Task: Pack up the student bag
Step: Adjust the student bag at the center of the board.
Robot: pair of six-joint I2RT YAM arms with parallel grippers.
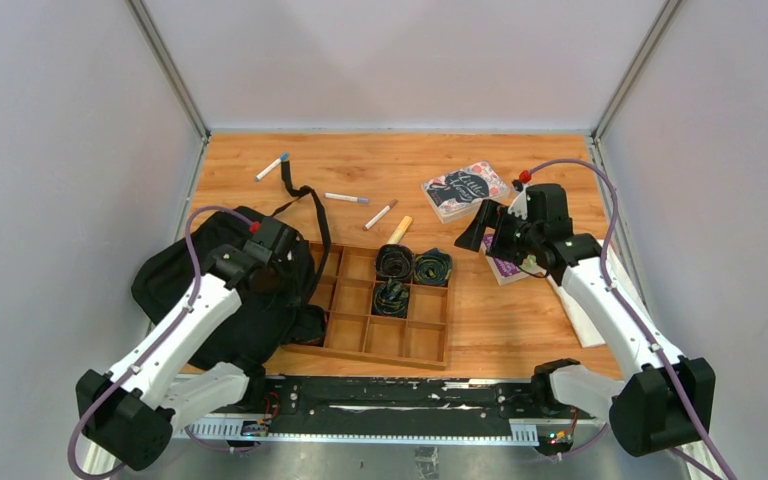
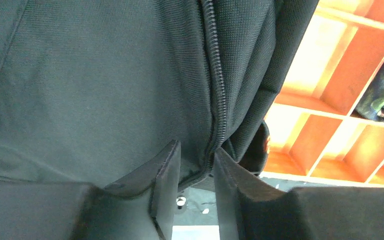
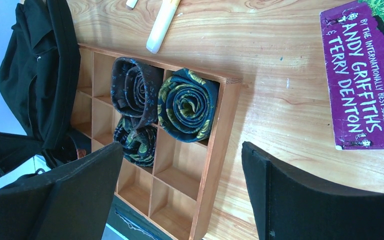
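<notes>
The student bag (image 1: 175, 285), a floppy black backpack, lies at the left of the table, its strap (image 1: 310, 205) trailing toward the back. My left gripper (image 1: 278, 262) is over the bag's right side. In the left wrist view the gripper (image 2: 196, 152) is closing on a fold of the bag (image 2: 80, 75) beside its zipper (image 2: 217, 75). My right gripper (image 1: 475, 235) hovers open and empty above the table right of the tray. In its wrist view the gripper (image 3: 180, 170) has its jaws wide apart. A purple book (image 1: 505, 268) lies under the right wrist and also shows in that view (image 3: 365, 75).
A wooden compartment tray (image 1: 380, 335) sits beside the bag with three rolled ties (image 1: 413, 266) in its back cells. A patterned book (image 1: 465, 190), three markers (image 1: 347, 198) and a pale stick (image 1: 400, 230) lie behind it. White paper (image 1: 585, 322) lies at the right.
</notes>
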